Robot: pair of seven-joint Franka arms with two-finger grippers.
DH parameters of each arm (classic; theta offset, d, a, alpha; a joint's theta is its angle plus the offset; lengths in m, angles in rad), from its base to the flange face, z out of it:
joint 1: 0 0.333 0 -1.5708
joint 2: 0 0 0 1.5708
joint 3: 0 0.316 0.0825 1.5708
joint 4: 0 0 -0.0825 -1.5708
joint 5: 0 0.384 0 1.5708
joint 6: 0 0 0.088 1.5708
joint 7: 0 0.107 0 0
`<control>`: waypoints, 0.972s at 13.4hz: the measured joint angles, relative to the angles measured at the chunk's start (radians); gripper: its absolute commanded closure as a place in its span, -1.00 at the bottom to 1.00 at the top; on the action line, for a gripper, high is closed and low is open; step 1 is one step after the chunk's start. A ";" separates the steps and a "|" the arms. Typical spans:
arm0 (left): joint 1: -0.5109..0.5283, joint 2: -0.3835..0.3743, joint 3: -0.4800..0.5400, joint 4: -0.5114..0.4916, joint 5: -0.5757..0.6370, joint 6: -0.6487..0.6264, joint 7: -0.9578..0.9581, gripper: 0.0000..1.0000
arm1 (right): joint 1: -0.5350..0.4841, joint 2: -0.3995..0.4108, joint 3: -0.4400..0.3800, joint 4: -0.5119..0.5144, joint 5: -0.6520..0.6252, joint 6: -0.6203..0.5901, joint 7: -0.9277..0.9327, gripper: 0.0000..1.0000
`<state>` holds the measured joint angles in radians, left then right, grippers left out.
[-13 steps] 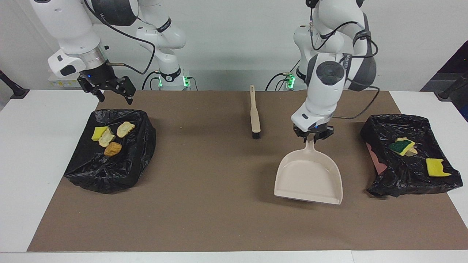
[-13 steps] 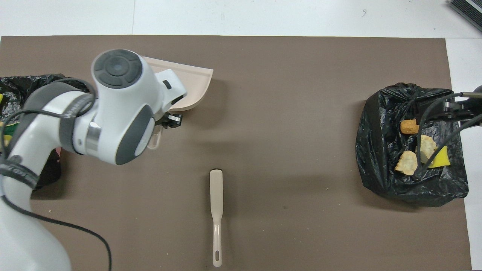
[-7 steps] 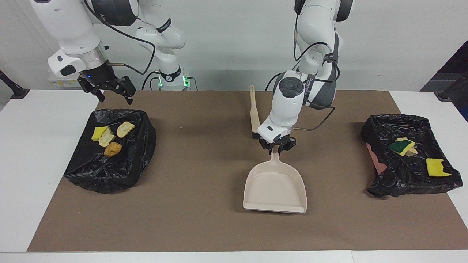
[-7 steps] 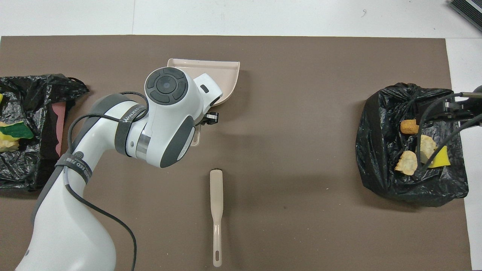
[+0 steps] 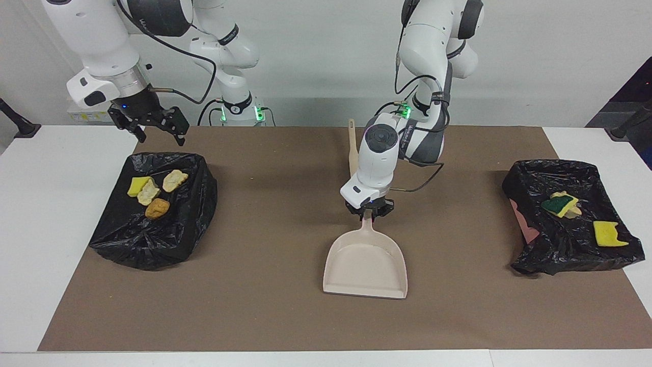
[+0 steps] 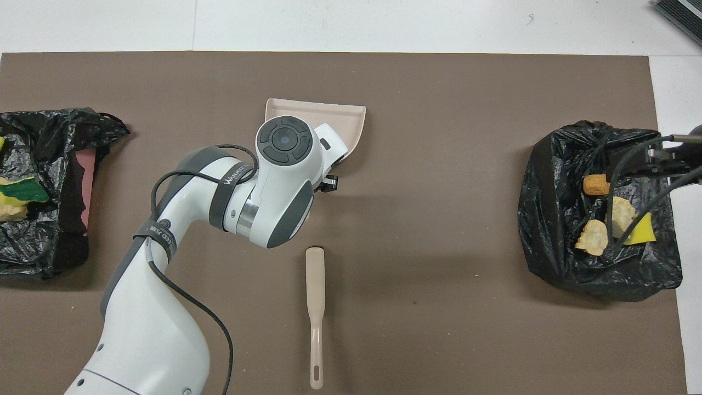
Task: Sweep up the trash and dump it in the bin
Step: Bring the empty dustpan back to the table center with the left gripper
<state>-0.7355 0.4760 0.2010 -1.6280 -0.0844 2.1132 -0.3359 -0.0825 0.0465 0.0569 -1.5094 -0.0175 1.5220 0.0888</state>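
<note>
Dustpan [image 5: 365, 266] shifted; 2 bins [image 5: 153, 224], 7 scraps [image 5: 157, 208].

The dustpan [image 5: 365, 266] lies mid-mat [image 5: 265, 306], the brush [image 6: 315, 307] nearer the robots. 2 bins [image 5: 153, 239] [image 5: 565, 244] at the table's ends hold the trash [image 5: 157, 208].

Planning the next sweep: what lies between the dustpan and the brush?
Only the left gripper, shut on the dustpan handle; the brush lies nearer the robots, facing view.

Bright even overhead light, soft shadows on the brown mat [image 5: 265, 306], sharp focus, no glare
</note>
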 measured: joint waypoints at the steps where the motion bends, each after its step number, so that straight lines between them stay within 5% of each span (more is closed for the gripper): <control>1: 0.000 0.000 0.004 0.002 -0.001 0.002 0.000 -0.73 | 0.000 0.000 0.000 0.000 0.000 0.000 0.000 -1.00; 5: 0.004 -0.004 0.020 0.010 -0.002 0.002 0.001 -1.00 | 0.000 -0.001 0.000 0.000 0.000 0.000 0.000 -1.00; 13: 0.033 -0.165 0.105 0.028 -0.002 -0.110 0.045 -1.00 | 0.000 -0.001 0.000 0.000 0.000 0.000 0.000 -1.00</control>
<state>-0.7027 0.3108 0.3061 -1.5997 -0.0860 2.0037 -0.2913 -0.0825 0.0456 0.0570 -1.5095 -0.0175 1.5220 0.0888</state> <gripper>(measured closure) 0.000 0.000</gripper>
